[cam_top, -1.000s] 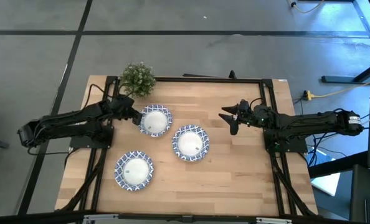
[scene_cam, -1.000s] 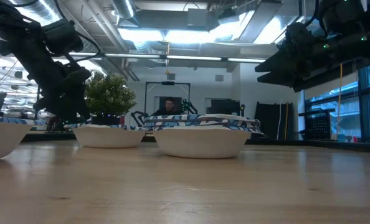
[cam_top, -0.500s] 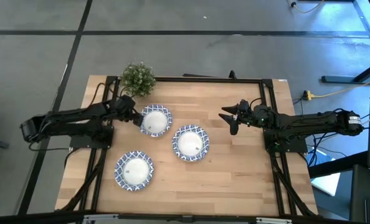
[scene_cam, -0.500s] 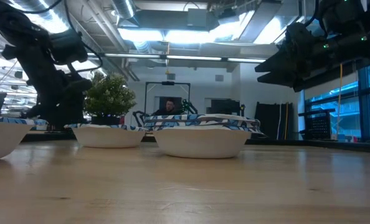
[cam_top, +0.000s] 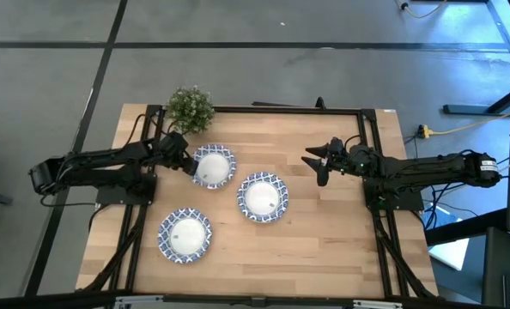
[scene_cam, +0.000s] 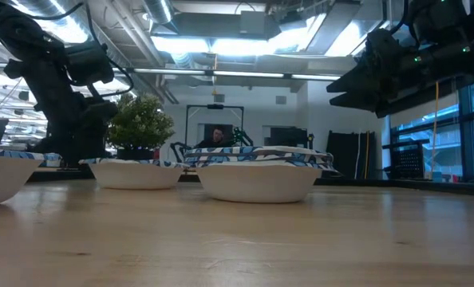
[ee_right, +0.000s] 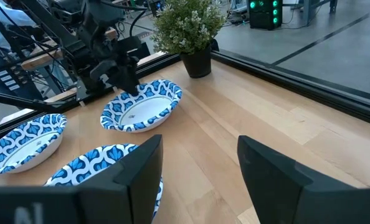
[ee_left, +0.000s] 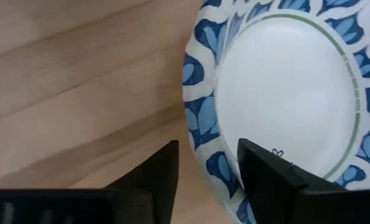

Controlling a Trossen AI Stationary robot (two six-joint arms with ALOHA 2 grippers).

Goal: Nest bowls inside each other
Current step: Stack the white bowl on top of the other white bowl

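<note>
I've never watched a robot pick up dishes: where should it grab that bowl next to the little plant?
Probably by the patterned rim of the bowl on its left edge. The bowl is shallow and wide, so only the thin rim fits between fingers. The left gripper is already open there, one finger inside the rim and one outside.

A small green plant [cam_top: 190, 109] in a dark pot stands at the far edge of the wooden table [cam_top: 324, 232], near its left corner. A dark metal frame [cam_top: 281, 109] runs along the table's far edge and down both sides. On the grey floor [cam_top: 281, 69] beyond, dark lines cross, and a yellow cable [cam_top: 452, 129] trails off to the right. Across the table in the room behind, a person [scene_cam: 215, 136] sits in front of what may be a dark screen. Bright ceiling lights [scene_cam: 213, 44] run overhead.
</note>
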